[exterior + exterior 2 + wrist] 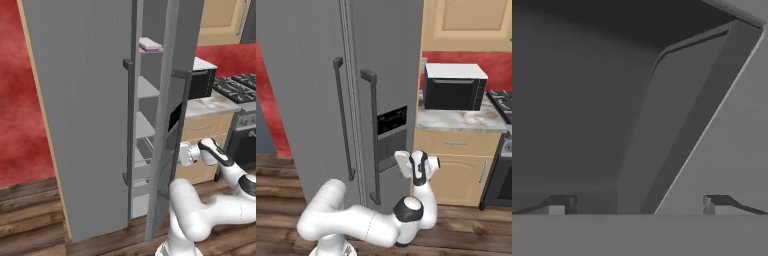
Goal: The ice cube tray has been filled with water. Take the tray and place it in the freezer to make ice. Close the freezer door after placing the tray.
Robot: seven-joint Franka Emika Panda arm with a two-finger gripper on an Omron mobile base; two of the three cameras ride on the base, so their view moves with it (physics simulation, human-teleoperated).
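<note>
So the pale pink-white ice cube tray (150,45) sits on the freezer's (146,125) top shelf, upper middle of frame. Tall grey freezer door (80,115) hangs ajar. Gripper (639,205) fingers spread wide, holding nothing, right against the dispenser recess (392,134).

Item count: one ice cube tray (150,45). Two grey fridge doors: one door (80,115), plain, and one freezer door with a black dispenser panel (392,120). Two long vertical bar handles (342,117). One microwave (454,86). One stove (239,87). One robot arm (363,222).
</note>
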